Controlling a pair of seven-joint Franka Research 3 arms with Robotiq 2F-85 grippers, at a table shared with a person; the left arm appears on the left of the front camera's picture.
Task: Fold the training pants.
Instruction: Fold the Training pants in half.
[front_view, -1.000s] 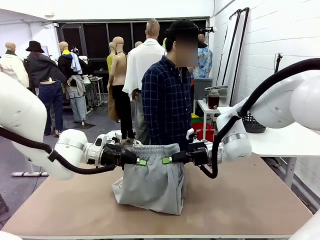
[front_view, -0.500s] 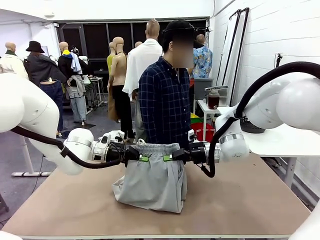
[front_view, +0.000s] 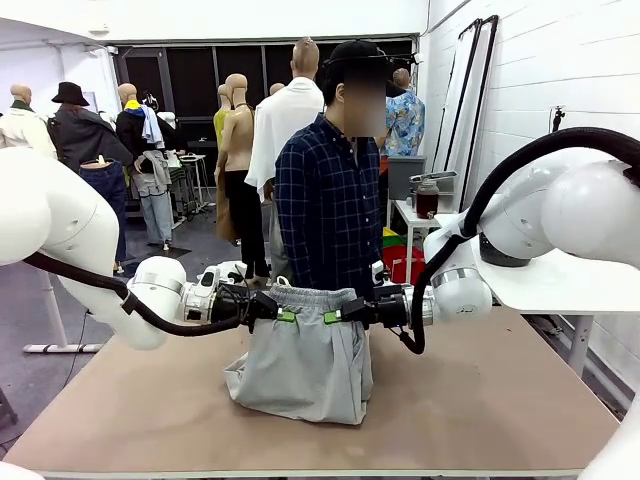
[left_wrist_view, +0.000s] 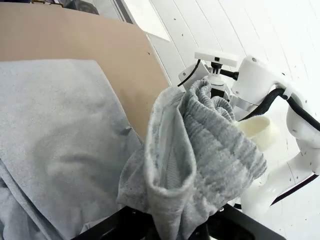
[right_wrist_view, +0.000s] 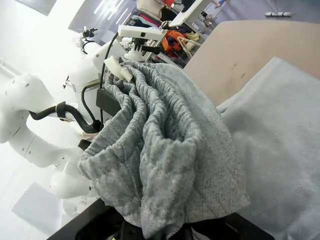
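The light grey training pants (front_view: 305, 365) hang by their gathered waistband above the brown table (front_view: 480, 400), the lower part bunched on the tabletop. My left gripper (front_view: 284, 315) is shut on the waistband's left end, my right gripper (front_view: 333, 317) shut on its right end, the two close together. In the left wrist view the ribbed waistband (left_wrist_view: 210, 150) bunches over my fingers, with the pants' cloth (left_wrist_view: 55, 135) lying below. In the right wrist view the waistband (right_wrist_view: 160, 150) is likewise crumpled in the grip, hiding the pads.
A person in a dark plaid shirt (front_view: 328, 205) stands at the table's far edge, right behind the pants. A white side table (front_view: 560, 280) with a black basket (front_view: 505, 250) stands at the right. Bare tabletop lies left and right of the pants.
Both grippers have stayed at nearly the same place in the front view with the waistband. The person has stepped a little to the left.
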